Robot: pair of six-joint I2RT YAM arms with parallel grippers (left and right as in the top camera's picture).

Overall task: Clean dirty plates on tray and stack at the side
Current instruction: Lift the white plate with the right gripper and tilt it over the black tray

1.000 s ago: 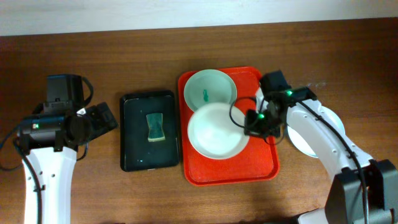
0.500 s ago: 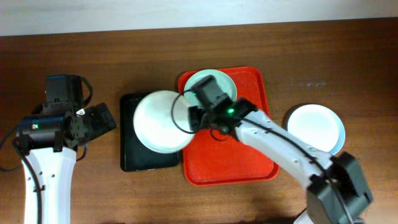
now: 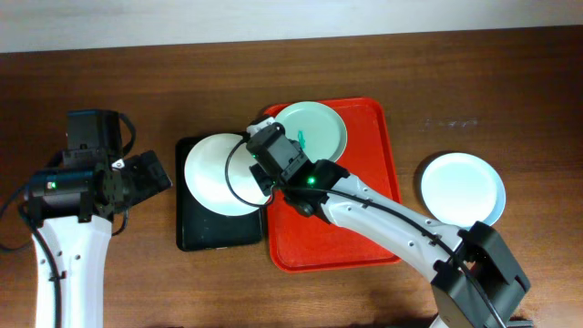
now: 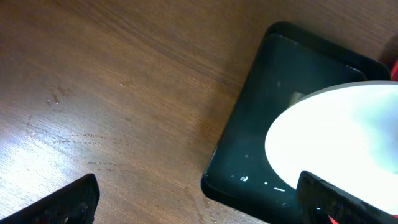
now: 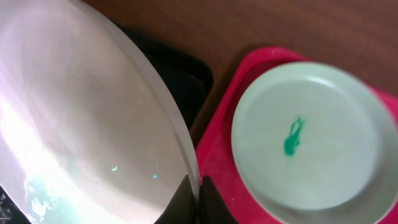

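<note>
My right gripper (image 3: 261, 169) is shut on the rim of a white plate (image 3: 217, 173) and holds it over the black tray (image 3: 198, 234). In the right wrist view the fingers (image 5: 198, 198) pinch the plate's edge (image 5: 93, 130). A pale mint plate (image 3: 314, 128) with a teal smear (image 5: 293, 135) lies at the back of the red tray (image 3: 351, 246). Another plate (image 3: 462, 188) lies on the table at the right. My left gripper (image 4: 199, 202) is open and empty over the wood left of the black tray (image 4: 261, 124).
The black tray sits between the arms, left of the red tray; its sponge is hidden under the held plate. Bare wooden table lies around both trays.
My right arm lifted the white plate off the red tray and carried it left, over the black tray. The left arm has not moved.
</note>
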